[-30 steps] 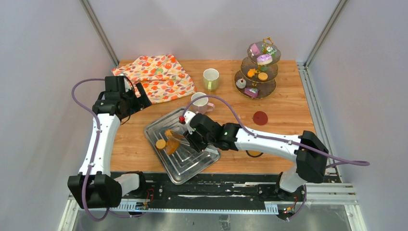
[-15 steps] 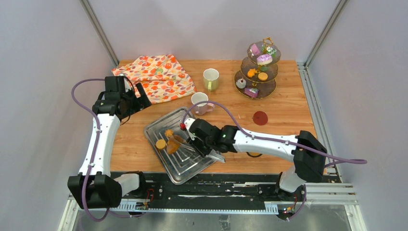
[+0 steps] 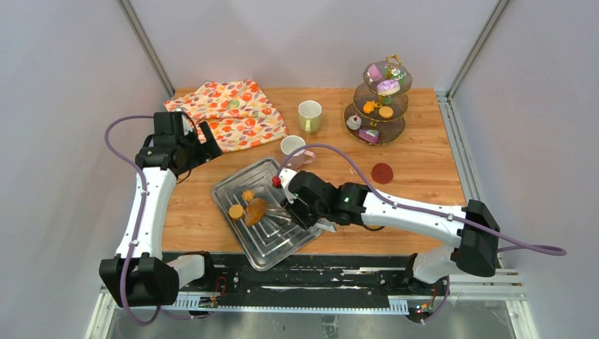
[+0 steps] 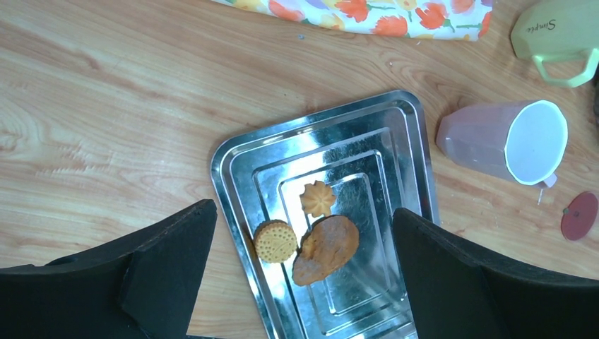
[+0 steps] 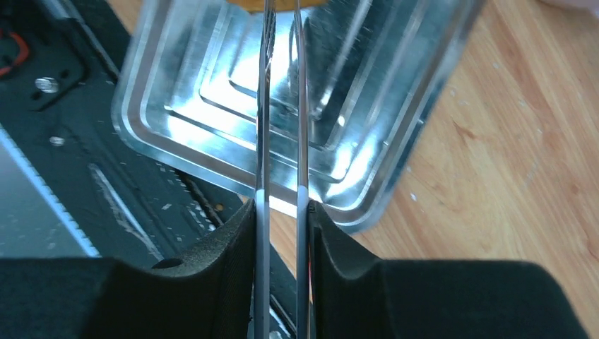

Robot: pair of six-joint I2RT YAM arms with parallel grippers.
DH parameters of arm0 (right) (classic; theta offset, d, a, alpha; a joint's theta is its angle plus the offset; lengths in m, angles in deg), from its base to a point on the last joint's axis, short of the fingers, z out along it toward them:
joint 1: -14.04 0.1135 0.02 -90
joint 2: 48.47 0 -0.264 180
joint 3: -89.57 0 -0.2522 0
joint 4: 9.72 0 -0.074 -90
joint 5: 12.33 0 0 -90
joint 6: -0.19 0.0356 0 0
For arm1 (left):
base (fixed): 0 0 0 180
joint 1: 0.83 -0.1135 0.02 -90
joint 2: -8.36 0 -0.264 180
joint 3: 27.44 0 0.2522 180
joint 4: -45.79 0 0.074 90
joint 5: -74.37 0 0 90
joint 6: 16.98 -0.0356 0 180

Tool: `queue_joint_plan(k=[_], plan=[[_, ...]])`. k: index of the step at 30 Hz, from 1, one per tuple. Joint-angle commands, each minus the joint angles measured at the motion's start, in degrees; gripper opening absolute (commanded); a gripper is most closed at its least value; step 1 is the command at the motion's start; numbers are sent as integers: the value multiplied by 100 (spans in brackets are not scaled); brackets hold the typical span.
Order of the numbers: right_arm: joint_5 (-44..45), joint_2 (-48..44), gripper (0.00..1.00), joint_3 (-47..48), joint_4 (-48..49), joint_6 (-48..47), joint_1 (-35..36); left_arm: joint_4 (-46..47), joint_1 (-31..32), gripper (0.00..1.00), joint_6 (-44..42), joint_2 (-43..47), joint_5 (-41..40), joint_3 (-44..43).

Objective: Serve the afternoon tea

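A silver tray (image 3: pixel 275 244) holds a round orange cookie (image 3: pixel 236 211), a flower-shaped cookie (image 3: pixel 248 195) and a larger brown pastry (image 3: pixel 256 210). The left wrist view shows all three: the round cookie (image 4: pixel 275 241), the flower cookie (image 4: pixel 318 198) and the pastry (image 4: pixel 326 248). My right gripper (image 3: pixel 302 209) is shut on the long metal tongs (image 5: pixel 265 106). The tongs point across the tray (image 5: pixel 212 70) at the pastry (image 5: pixel 282 4); I cannot tell whether they pinch it. My left gripper (image 3: pixel 203 145) is open and empty, high over the table beside the cloth. A pink mug (image 3: pixel 293 150) and a pale-green mug (image 3: pixel 309 115) stand behind.
A three-tier stand (image 3: pixel 362 120) with pink, purple and orange pastries is at the back right. The orange floral cloth (image 3: pixel 229 113) lies at the back left. A dark red disc (image 3: pixel 382 173) lies right of the tray. The tray's near corner overhangs the table's front edge.
My right gripper has shifted right with the tongs. The brown pastry still lies flat beside the cookies. The left arm has not moved.
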Motion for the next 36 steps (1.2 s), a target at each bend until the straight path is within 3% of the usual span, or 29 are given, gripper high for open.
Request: queue_joint_plan(k=[1, 11, 21, 30, 36], plan=[[-570, 483, 29, 490, 554, -21, 356, 27, -35, 100, 4, 177, -46, -66], [-596, 1738, 22, 1159, 764, -60, 608, -76, -32, 100, -71, 248, -151, -92], [-206, 768, 21, -191, 611, 280, 202, -9, -37, 100, -24, 162, -74, -54], [119, -241, 21, -720, 173, 392, -359, 25, -33, 100, 18, 130, -20, -60], [31, -202, 32, -708, 266, 400, -313, 36, -30, 100, 43, 129, 43, -60]])
